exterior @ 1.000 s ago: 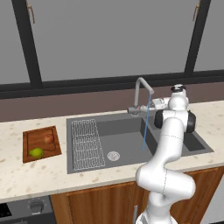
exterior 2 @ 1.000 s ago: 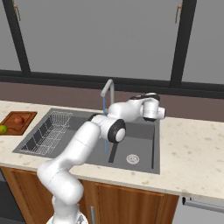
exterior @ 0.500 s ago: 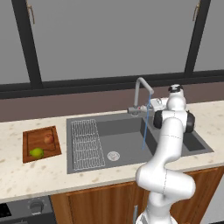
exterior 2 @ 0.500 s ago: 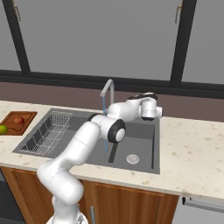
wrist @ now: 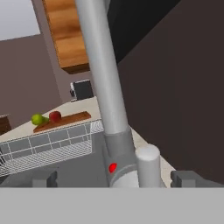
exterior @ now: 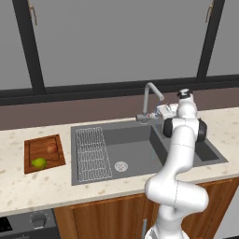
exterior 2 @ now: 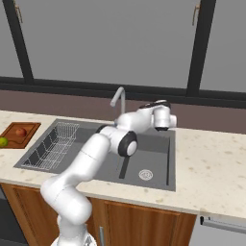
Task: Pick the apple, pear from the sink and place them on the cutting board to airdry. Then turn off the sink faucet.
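The red apple and the yellow-green pear lie on the cutting board left of the sink. In the hand view the apple and pear sit far off on the board. My gripper is open at the base of the sink faucet, coming from its right. Its fingertips stand on either side of the faucet stem, with the side lever just ahead of them. No water falls into the basin.
A wire rack fills the sink's left part, and a smaller compartment lies on the right. The dark window wall rises directly behind the faucet. Light stone counter stretches to the right of the sink.
The hand has edged left, closer to the faucet base, with its jaws still wide. Apple, pear and board have not moved.
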Controlling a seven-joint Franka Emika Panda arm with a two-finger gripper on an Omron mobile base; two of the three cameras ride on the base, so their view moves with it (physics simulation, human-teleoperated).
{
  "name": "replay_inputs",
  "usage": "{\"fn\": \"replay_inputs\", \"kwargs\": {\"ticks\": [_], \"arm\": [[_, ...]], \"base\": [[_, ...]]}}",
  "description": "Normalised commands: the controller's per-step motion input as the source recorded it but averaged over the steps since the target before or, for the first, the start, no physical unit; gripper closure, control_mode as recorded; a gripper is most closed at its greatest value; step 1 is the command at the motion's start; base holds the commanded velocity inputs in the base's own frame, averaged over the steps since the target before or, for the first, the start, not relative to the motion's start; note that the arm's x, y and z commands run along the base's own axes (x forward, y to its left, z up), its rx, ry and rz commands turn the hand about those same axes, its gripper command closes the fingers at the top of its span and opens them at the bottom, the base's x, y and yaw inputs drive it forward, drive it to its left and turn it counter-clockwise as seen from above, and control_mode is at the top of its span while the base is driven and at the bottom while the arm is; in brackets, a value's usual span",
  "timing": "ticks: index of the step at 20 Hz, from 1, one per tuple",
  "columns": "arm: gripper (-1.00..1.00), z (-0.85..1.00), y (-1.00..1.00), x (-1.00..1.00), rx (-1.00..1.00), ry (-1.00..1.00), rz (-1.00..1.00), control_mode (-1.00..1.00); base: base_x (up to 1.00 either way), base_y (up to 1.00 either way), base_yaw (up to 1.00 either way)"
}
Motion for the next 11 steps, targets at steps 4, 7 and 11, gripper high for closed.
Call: {"fn": "replay_inputs", "kwargs": {"ticks": [4, 7, 11], "arm": [[-1.00, 0.50, 1.00, 0.33, -0.25, -0.01, 0.05, -1.00], [-1.00, 0.40, 0.99, 0.24, -0.23, -0.01, 0.05, -1.00], [-1.00, 0.12, 0.70, 0.06, -0.17, -0.02, 0.05, -1.00]], "base": [[0.00, 0.00, 0.00], [0.00, 0.00, 0.00], [0.00, 0.00, 0.00]]}}
